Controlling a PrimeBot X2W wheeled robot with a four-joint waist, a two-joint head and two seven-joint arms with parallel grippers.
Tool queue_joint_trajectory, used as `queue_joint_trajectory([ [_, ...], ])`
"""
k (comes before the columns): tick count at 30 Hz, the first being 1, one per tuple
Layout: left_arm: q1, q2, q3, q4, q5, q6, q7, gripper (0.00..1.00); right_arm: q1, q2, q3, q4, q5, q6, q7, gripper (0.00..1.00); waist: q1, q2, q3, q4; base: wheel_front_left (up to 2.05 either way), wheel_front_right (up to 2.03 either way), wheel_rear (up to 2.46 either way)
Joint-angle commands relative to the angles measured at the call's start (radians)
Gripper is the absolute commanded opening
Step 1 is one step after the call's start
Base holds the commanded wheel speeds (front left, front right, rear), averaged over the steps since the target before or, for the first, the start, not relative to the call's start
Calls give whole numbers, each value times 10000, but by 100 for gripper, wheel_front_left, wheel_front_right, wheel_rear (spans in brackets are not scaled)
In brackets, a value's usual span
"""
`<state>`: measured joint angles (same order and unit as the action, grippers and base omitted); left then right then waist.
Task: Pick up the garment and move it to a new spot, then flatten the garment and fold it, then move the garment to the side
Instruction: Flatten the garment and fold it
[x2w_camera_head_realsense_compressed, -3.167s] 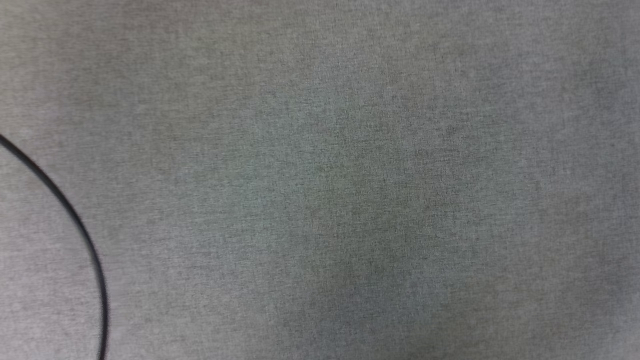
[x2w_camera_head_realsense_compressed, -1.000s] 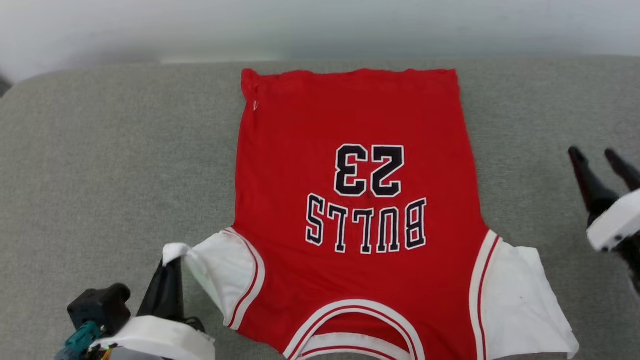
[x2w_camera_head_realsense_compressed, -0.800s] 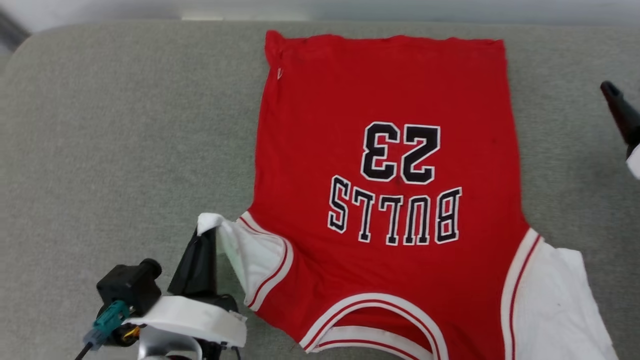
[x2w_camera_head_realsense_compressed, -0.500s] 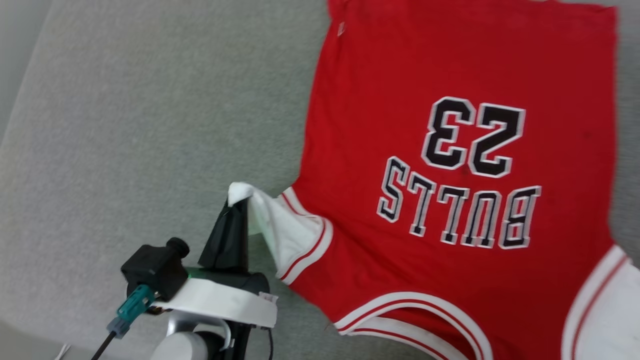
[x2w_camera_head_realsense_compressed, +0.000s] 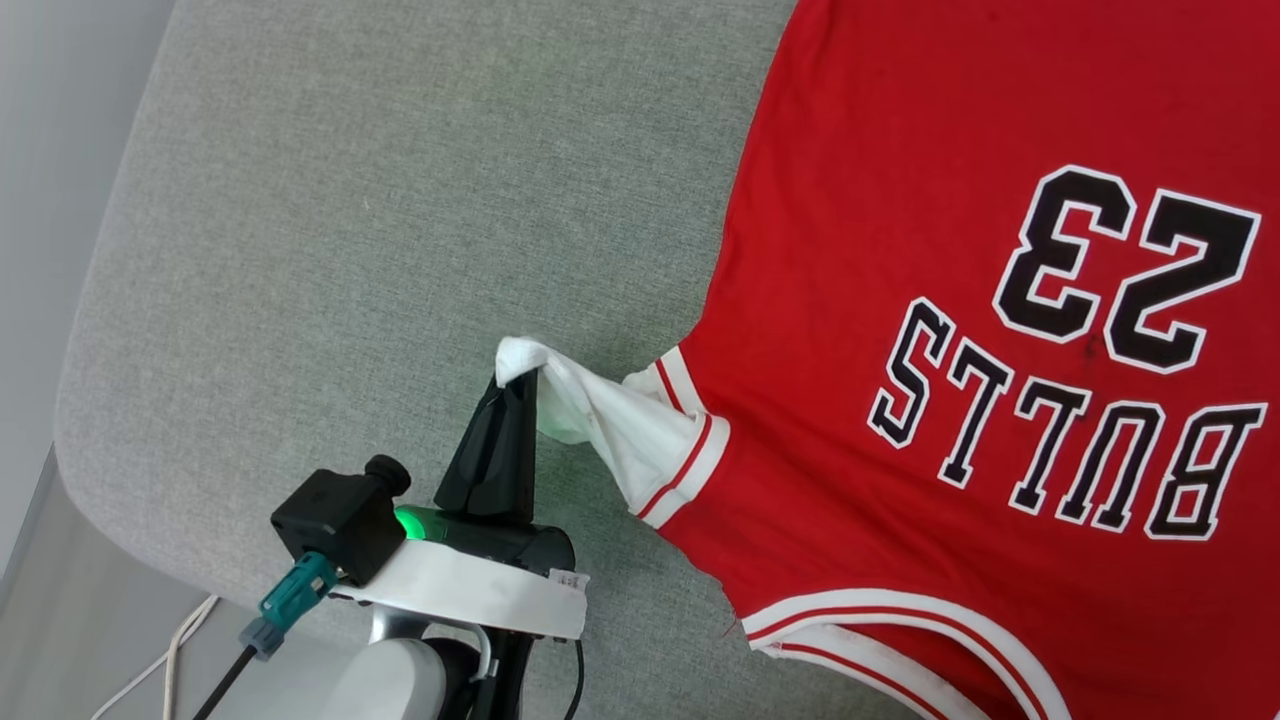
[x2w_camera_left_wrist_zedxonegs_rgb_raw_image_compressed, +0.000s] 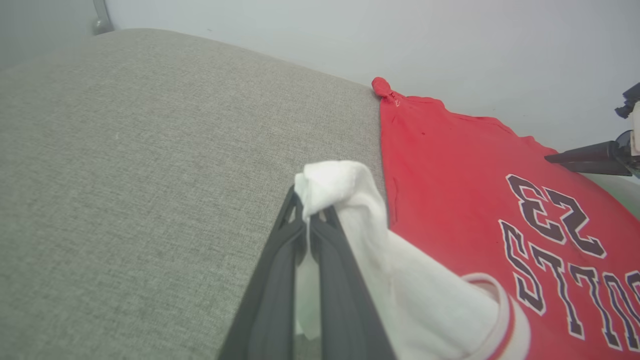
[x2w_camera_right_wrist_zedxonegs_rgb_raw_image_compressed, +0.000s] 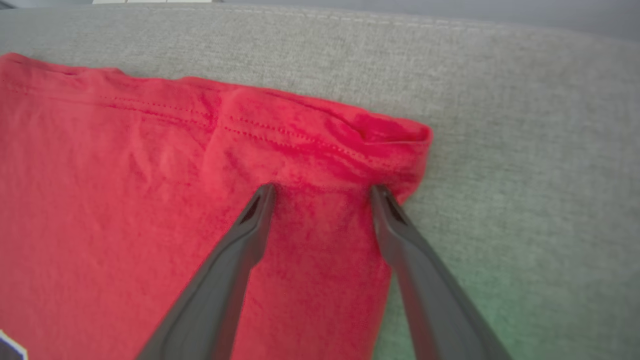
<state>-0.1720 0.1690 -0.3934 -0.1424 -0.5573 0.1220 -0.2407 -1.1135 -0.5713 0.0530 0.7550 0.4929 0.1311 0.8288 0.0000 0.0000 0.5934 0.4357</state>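
Left tool clamped on the white sleeve tip of the jersey, lying flat on the grey cushion; right tool wide open, tips over its red hem corner.

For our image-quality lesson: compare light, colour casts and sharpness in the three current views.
Head view: even light, crisp lettering on the garment, green lamp glowing below the left gripper. Left wrist view: hazy, washed out. Right wrist view: garment slightly soft, green tint on the cushion by the right gripper.
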Motion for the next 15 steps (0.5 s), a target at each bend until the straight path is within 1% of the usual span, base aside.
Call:
queue_joint_trajectory([
  [1,-123,-49,14,34,15,-52,-57,0,752,271,264,745,-53,-8,530,0,0,0,29,32,0,0,0],
  [2,-136,-65,12,77,10,-81,-77,0,798,279,279,826,-56,-8,681,0,0,0,24,34,0,0,0],
  [4,-149,-85,31,172,15,-143,-103,0,746,284,264,764,-28,-2,647,0,0,0,-30,15,0,0,0],
  [8,-126,-57,76,356,71,-156,-142,0,525,10,279,550,-233,-5,653,0,0,0,-346,-132,0,0,0],
  [12,69,130,228,572,126,-64,-149,0,531,-305,546,4,-378,-7,555,0,0,0,-1041,-469,0,0,0],
  [15,313,395,410,632,172,109,-58,0,848,-463,920,-608,-187,-7,590,0,0,0,-1640,-899,0,0,0],
])
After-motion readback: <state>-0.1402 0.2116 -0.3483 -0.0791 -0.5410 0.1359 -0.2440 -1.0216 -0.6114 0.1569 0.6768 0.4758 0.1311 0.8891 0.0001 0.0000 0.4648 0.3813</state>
